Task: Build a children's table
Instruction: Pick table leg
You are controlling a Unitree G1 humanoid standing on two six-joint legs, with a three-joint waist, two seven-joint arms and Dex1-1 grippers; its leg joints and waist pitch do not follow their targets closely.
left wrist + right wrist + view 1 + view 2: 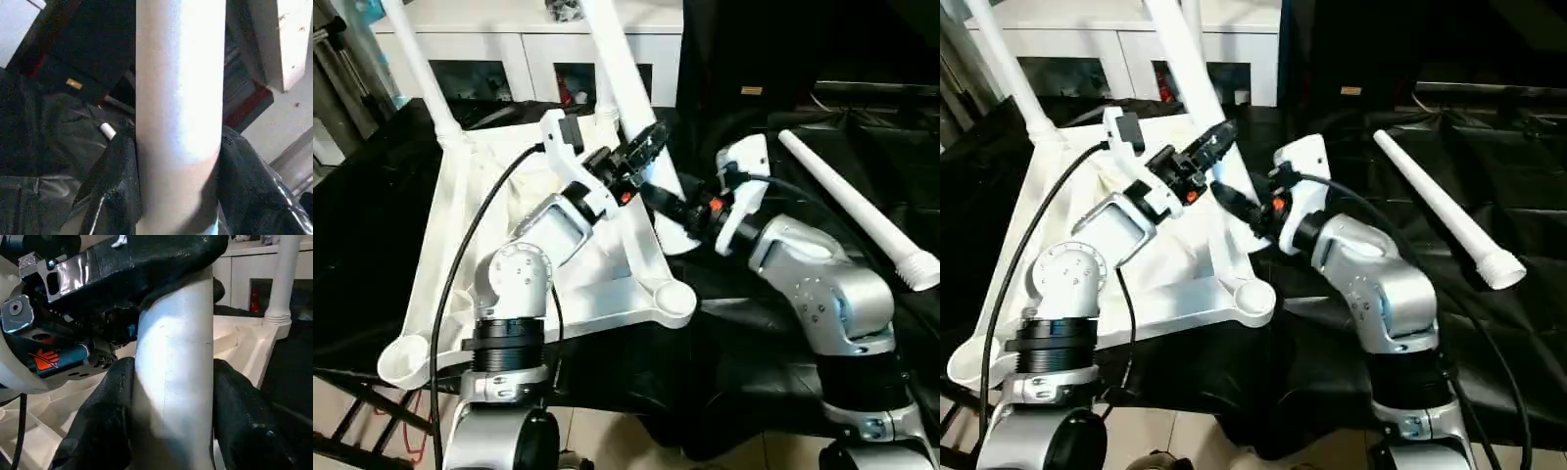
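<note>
we read no lettering anywhere. our right claw (171, 421) grips the smooth white tube leg (625, 73) near the ribbed tabletop (450, 245)'s four o'clock corner; our left claw (641, 149) brackets it, grip unclear.

White tabletop (636, 284) lies underside-up; two legs (622, 69) stand socketed, one lies loose.

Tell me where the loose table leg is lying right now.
The loose leg lies flat on the black-draped work table on the robot's right, beyond its right forearm, its ribbed end nearest the robot, apart from the upturned tabletop.
</note>
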